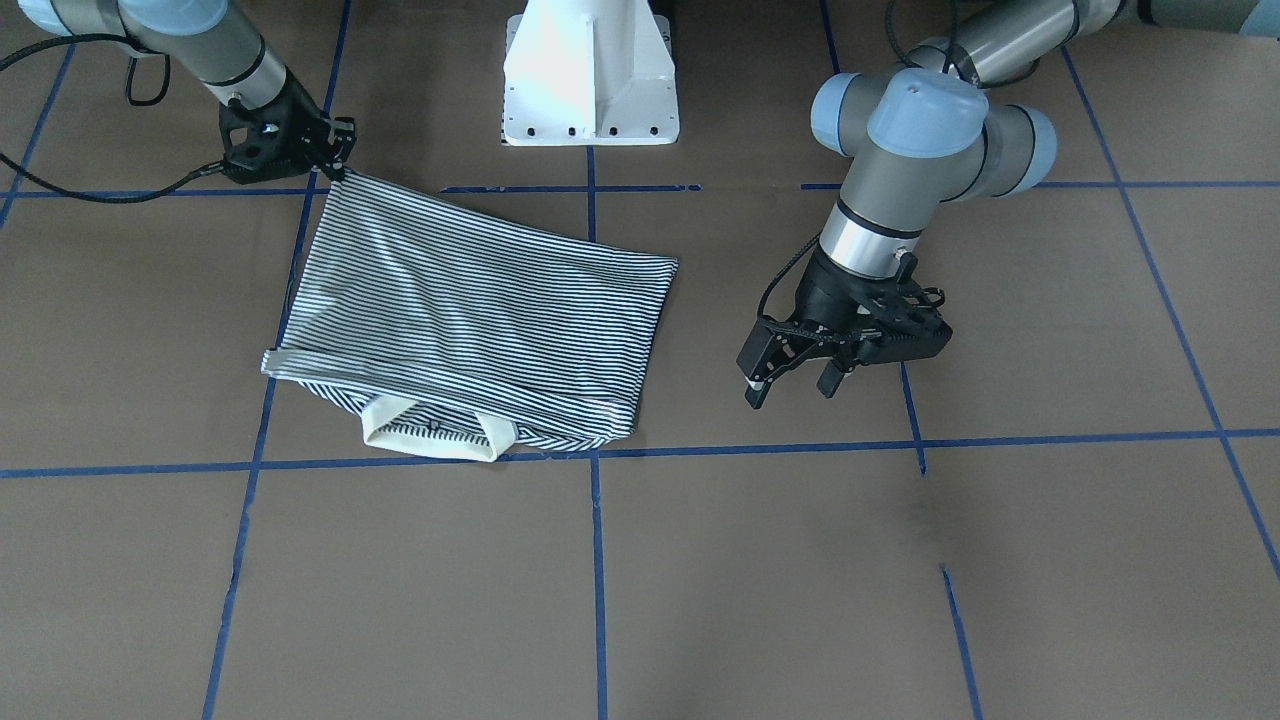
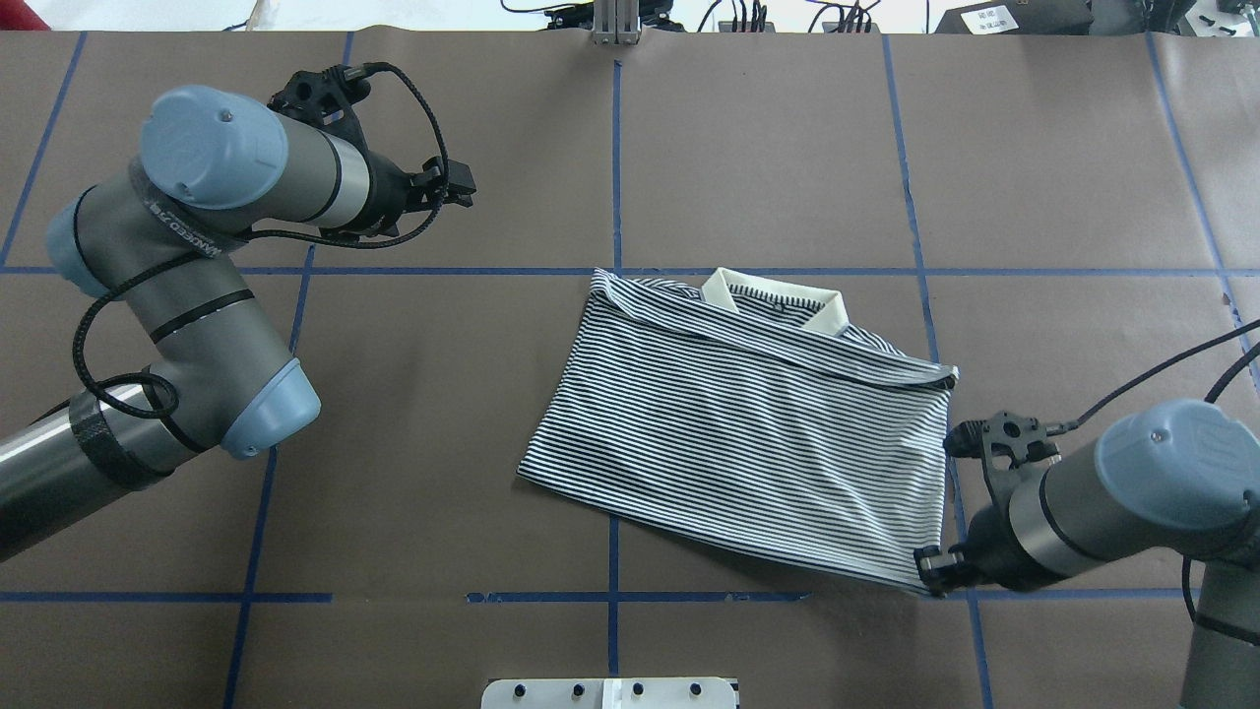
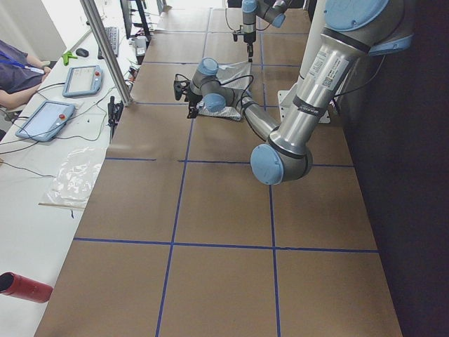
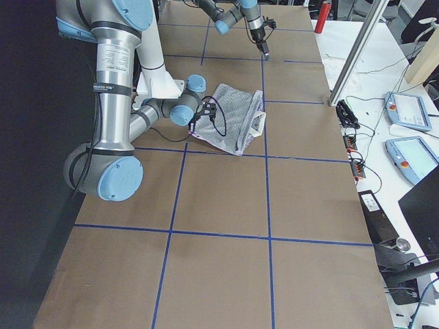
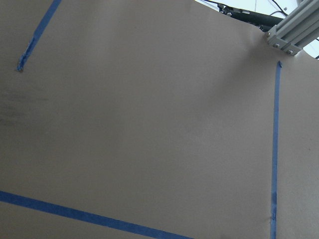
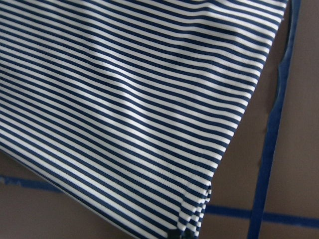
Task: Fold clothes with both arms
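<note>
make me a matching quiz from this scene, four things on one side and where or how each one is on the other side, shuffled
Things:
1. left gripper
2. right gripper
3. collar
4. pedestal base

States:
a. white, at the edge of the table nearest the robot
b. open, over bare table
c. pinching a corner of the polo shirt
d. cream, on the shirt's edge farthest from the robot

Pairs: 1-b, 2-c, 3-d, 4-a

Left end effector (image 1: 792, 390) hangs open; right end effector (image 1: 340, 160) is pinched closed.
</note>
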